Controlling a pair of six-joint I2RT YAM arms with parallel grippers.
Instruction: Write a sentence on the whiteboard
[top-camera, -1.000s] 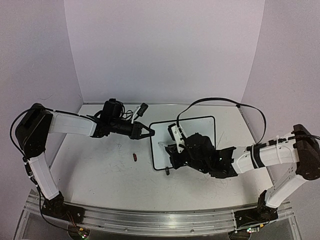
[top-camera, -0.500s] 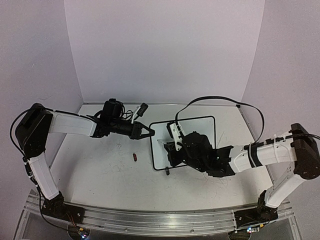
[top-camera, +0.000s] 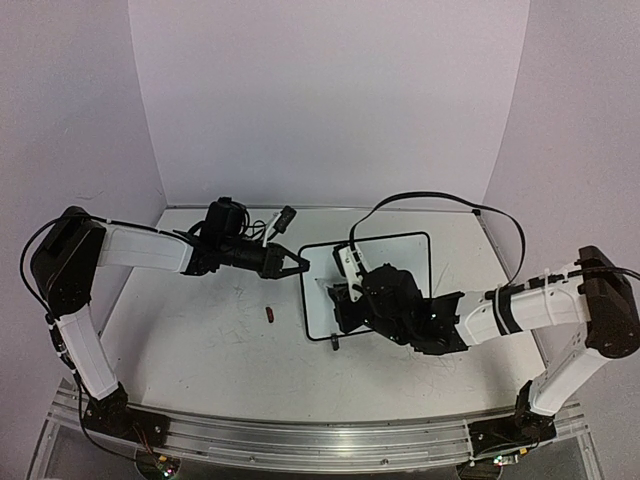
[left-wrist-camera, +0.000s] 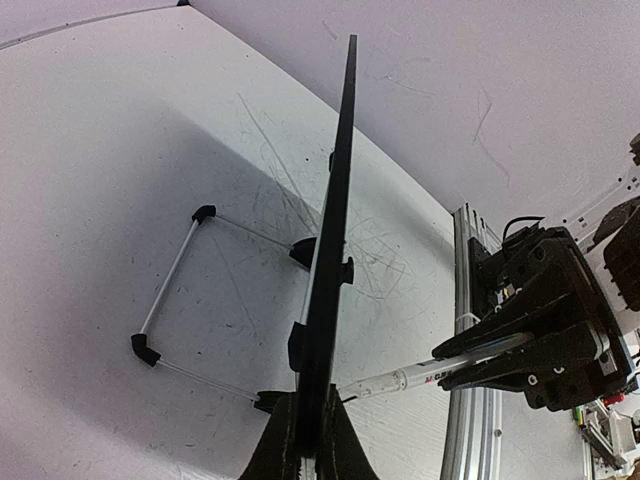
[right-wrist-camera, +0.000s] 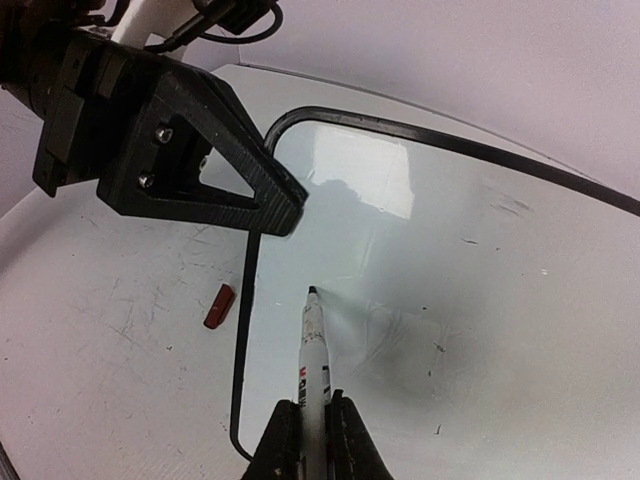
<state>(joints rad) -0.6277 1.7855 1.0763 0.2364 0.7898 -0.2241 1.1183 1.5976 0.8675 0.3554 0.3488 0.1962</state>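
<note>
The right arm (top-camera: 520, 308) hides much of the whiteboard (top-camera: 405, 255) (top view).

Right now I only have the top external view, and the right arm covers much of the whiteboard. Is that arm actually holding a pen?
Observer: Yes. The right wrist view shows the right fingers shut on a marker, its tip pointing at the whiteboard near the left rim.
Operator: Any writing there?
Observer: No words on the part that view shows, only a few small specks.
Operator: And the left arm?
Observer: The left wrist view shows the left fingers shut on the board's rim, seen edge-on.
</note>
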